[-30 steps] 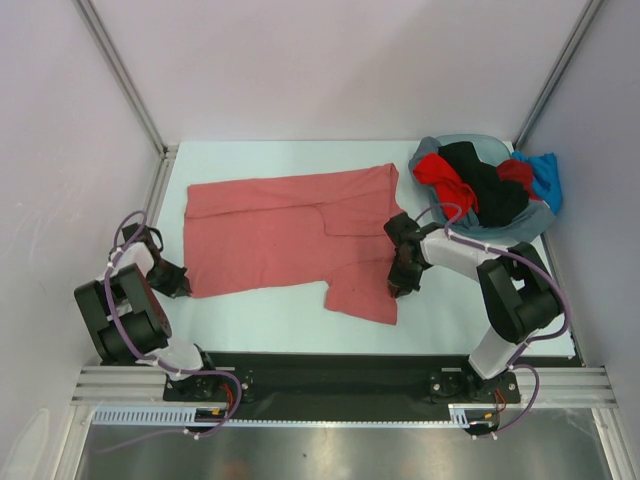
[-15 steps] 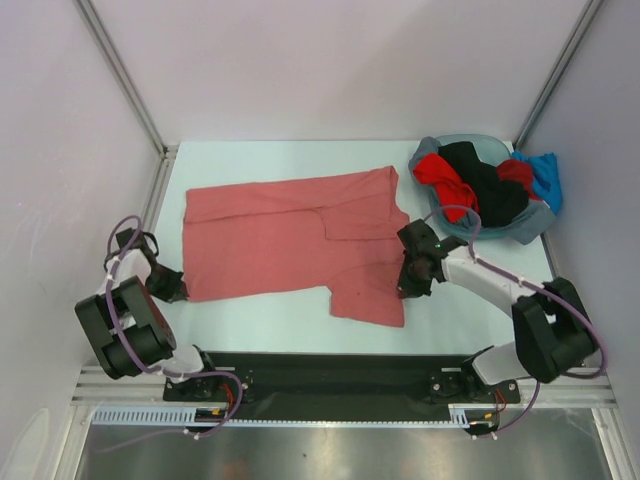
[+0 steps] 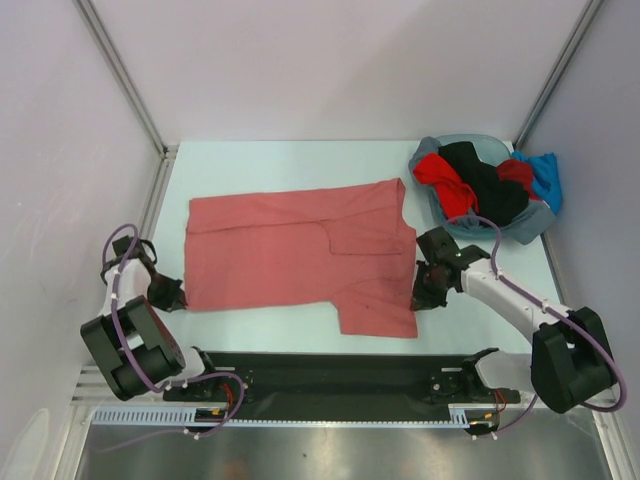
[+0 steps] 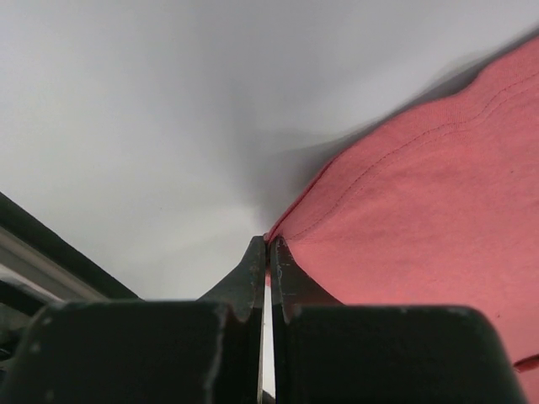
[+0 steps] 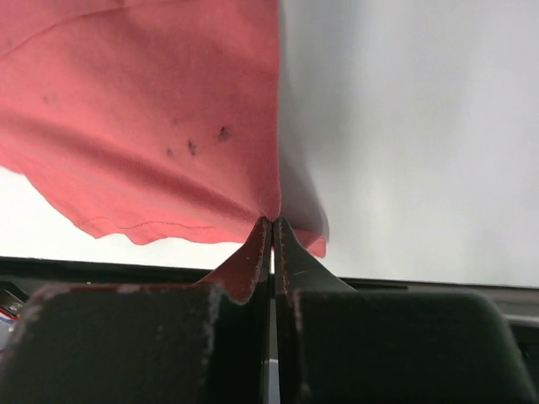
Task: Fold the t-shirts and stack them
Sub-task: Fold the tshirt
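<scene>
A salmon-red t-shirt (image 3: 300, 250) lies spread flat across the middle of the table. My left gripper (image 3: 176, 293) is shut on its near left corner; the left wrist view has the cloth edge (image 4: 404, 210) pinched at the left gripper (image 4: 269, 240). My right gripper (image 3: 420, 296) is shut on the shirt's right edge, where a fold of cloth (image 5: 168, 143) is nipped at the right gripper (image 5: 272, 220). Other t-shirts, bright red (image 3: 440, 178), black (image 3: 490, 190) and blue (image 3: 545, 175), are heaped at the back right.
The heap sits in a grey-blue plastic basin (image 3: 520, 228) at the table's back right corner. Upright frame posts (image 3: 125, 80) stand at the back corners, and the black base rail (image 3: 330, 375) runs along the near edge.
The right gripper closed on the shirt's right edge and drew it right and nearer; the left gripper shifted nearer with its corner. The shirt now lies flatter and more stretched out.
</scene>
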{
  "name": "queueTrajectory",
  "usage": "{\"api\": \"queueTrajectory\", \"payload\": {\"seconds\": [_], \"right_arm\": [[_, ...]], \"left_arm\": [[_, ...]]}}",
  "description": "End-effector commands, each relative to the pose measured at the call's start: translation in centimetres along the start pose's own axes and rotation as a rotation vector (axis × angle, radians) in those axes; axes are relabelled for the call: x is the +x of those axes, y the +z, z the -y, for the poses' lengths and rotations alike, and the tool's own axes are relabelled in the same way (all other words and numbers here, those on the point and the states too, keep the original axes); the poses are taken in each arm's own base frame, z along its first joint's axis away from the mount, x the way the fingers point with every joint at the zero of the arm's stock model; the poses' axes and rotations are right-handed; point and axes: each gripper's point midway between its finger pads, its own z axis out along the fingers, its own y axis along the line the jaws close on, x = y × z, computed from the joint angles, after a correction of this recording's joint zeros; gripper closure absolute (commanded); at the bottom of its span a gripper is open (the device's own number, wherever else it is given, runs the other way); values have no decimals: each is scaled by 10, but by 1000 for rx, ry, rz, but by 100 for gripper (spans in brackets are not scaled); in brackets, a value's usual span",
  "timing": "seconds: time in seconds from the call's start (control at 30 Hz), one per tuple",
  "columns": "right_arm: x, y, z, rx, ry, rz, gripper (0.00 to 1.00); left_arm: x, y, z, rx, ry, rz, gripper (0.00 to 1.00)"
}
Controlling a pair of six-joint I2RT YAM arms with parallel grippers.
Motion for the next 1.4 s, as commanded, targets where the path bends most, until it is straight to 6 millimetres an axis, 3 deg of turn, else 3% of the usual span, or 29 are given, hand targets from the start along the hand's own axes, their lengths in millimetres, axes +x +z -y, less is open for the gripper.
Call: {"api": "queueTrajectory", "payload": {"seconds": [0.0, 0.1, 0.2, 0.3, 0.33, 0.37, 0.4, 0.43, 0.47, 0.53, 0.6, 0.63, 0.67, 0.83, 1.03, 1.37], "right_arm": [[-19, -12, 0, 7, -7, 15, 100], [-51, -14, -5, 9, 0, 47, 100], [-105, -24, -29, -39, 8, 109, 100], [-136, -14, -39, -38, 11, 105, 100], [-155, -21, -50, -56, 5, 134, 100], [-167, -23, -55, -60, 3, 142, 100], [-173, -12, -54, -37, 5, 119, 100], [-180, -12, -56, -34, 7, 117, 100], [-199, -21, -68, -61, -5, 156, 100], [-209, -7, -69, -44, 0, 123, 100], [-230, -11, -79, -59, -4, 148, 100], [-232, 2, -78, -46, -5, 119, 100], [-245, -5, -85, -59, -12, 152, 100], [-260, 7, -84, -37, -4, 134, 100], [-269, 19, -79, -30, 14, 122, 100], [-286, 34, -83, -44, 5, 114, 100]], "left_arm": [[-9, -4, 3, -4, 7, 16, 100], [-18, -13, 18, 22, 65, 55, 100], [-29, -26, 43, 57, 102, 98, 100], [-33, -28, 59, 77, 88, 89, 100], [-40, -27, 68, 80, 82, 84, 100], [-43, -28, 73, 84, 81, 83, 100], [-46, -28, 78, 86, 74, 78, 100], [-55, -33, 89, 102, 75, 93, 100], [-58, -27, 93, 90, 66, 79, 100], [-70, -28, 108, 103, 65, 90, 100], [-69, -16, 119, 107, 60, 33, 100], [-75, -19, 130, 125, 63, 40, 100], [-78, -18, 135, 128, 62, 37, 100], [-87, -9, 164, 142, 80, 21, 100], [-92, 2, 182, 143, 88, 6, 100], [-100, 17, 190, 110, 78, -9, 100]]}}
